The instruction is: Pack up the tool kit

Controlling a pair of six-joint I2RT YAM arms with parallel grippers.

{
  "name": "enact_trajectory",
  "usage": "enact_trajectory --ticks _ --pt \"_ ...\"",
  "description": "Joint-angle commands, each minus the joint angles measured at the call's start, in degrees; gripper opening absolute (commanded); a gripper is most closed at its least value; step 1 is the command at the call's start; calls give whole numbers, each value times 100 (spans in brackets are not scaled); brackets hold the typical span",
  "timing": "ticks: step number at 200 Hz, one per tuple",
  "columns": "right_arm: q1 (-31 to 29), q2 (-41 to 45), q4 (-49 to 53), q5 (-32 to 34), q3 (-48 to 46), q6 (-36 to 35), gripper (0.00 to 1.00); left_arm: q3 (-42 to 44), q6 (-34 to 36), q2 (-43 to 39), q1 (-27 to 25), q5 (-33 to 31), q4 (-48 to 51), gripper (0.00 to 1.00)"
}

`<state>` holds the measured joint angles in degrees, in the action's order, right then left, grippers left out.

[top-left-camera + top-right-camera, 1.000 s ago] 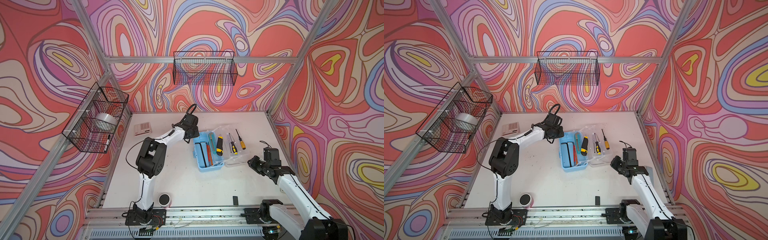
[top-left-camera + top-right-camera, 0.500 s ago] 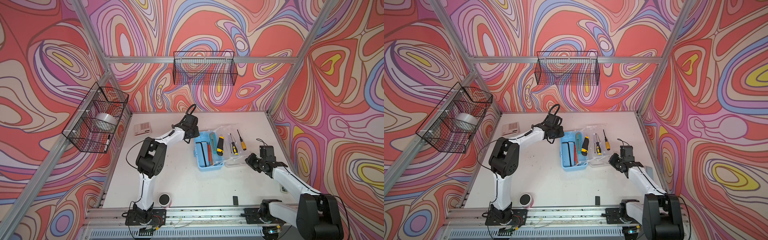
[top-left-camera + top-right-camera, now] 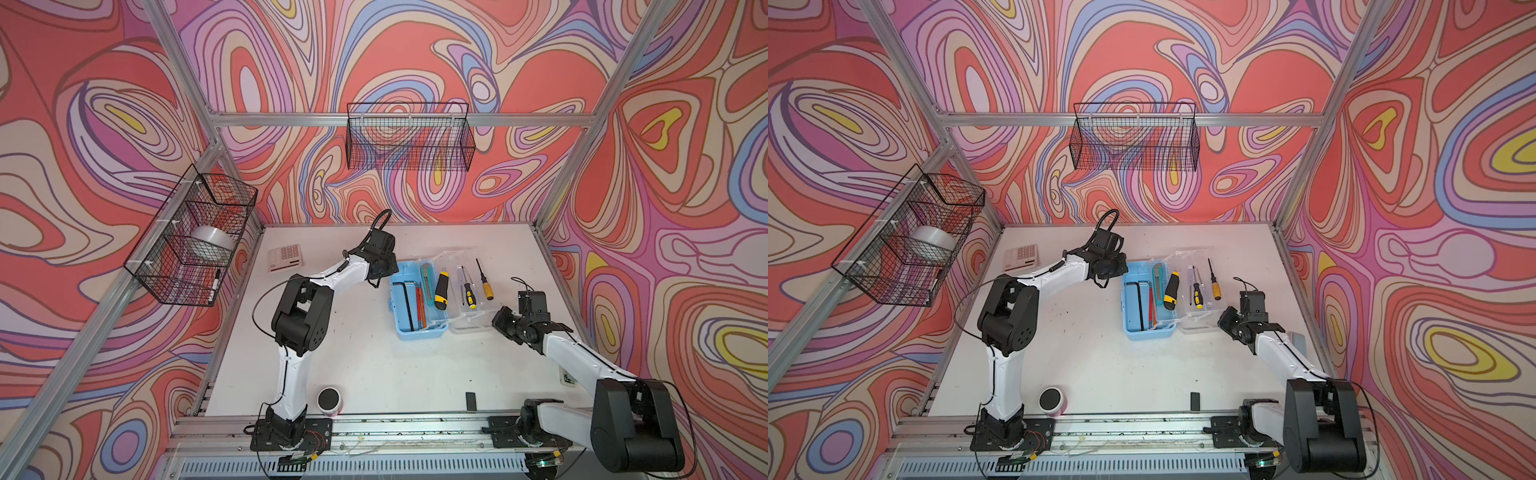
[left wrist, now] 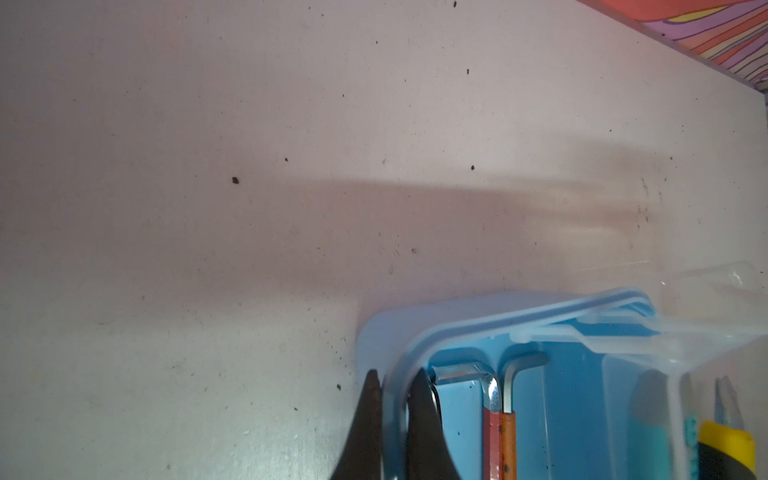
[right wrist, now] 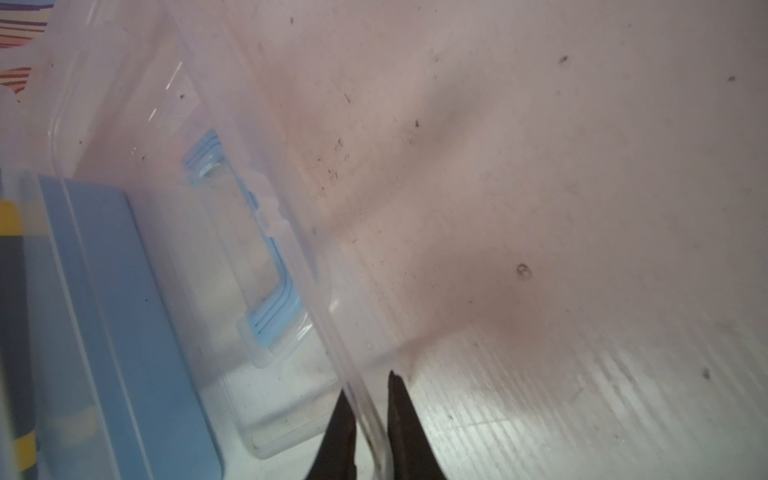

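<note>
sitting open near the middle of the bench (image 3: 374, 365), the light blue case (image 3: 420, 333) is lying with its clear lid (image 3: 473, 322) folded out flat on the bench on the side toward the right arm (image 3: 569, 353). the hex keys (image 3: 409, 305) are lying lengthwise in the case, with the teal utility knife (image 3: 424, 277) beside them and the yellow-black utility knife (image 3: 441, 289) resting along the hinge side. two screwdrivers (image 3: 468, 291) are lying on the opened lid. the left arm (image 3: 345, 272) is reaching to the far corner of the case, and the left jaws are pinching the blue wall there: in the left wrist view one of the fingers (image 4: 365, 419) is pressing outside the wall and its partner is sitting inside, right by the bent ends of the hex keys. the right jaws are closing narrowly on the lid's outer rim at its near corner, with dark fingertips (image 5: 405, 424) showing on both sides of the clear edge in the right wrist view. the calculator (image 3: 285, 257) is lying well apart, toward the far left of the bench.
</note>
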<state>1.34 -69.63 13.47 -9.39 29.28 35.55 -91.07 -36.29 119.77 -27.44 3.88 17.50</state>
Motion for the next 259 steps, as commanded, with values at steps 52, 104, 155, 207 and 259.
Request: enact_trajectory --ticks 52,104,155,207,259 --pt "6 356 -153 -80 226 -15 0 81 -80 -19 -121 464 -146 0" --pt "-148 1179 598 -107 933 -157 0 28 -165 -19 -254 403 -116 0" --pt "-1614 1245 1078 306 1758 -202 0 -6 -351 -15 -328 359 -119 0" --pt "-3017 758 1088 946 2243 -14 0 31 -525 -49 -394 276 -118 0" --pt "-3421 528 840 418 2504 71 0 201 -471 -243 -368 6 -194 0"
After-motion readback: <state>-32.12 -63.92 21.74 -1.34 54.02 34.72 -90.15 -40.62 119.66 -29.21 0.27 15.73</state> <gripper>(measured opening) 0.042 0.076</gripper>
